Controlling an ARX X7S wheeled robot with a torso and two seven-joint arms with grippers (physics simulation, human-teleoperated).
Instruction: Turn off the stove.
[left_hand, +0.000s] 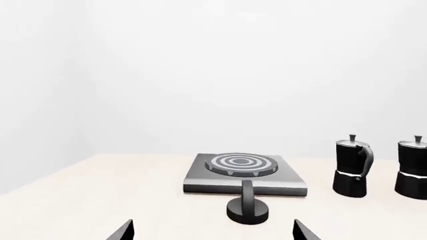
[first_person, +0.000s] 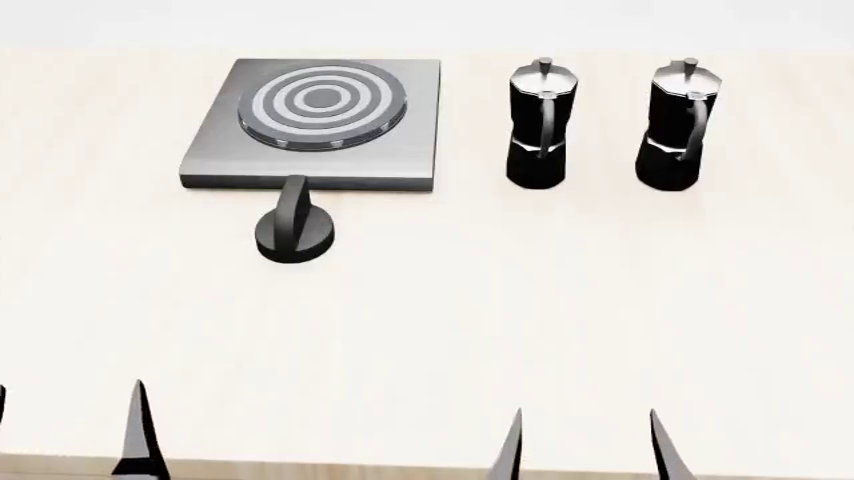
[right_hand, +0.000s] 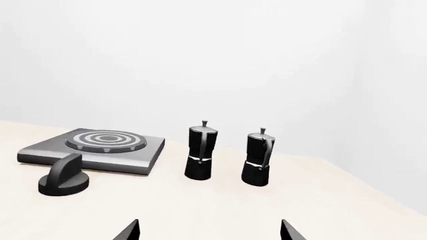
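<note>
Two pincers wait at the near edge of the pale counter (first_person: 534, 330), both with their fingers spread apart and nothing between them: the left pincer (first_person: 67, 430) and the right pincer (first_person: 583, 445). The stove (first_person: 320, 125) lies flat at the far side of the counter, its ringed burner (first_person: 323, 103) facing up. Just in front of the stove's near edge sits the black knob (first_person: 295, 235), its ridge pointing toward the slab; whether the two touch is unclear. To the right of the stove stand two black moka pots (first_person: 542, 125) (first_person: 679, 125), upright, side by side and apart from each other. Both pincers are well apart from the stove.
</note>
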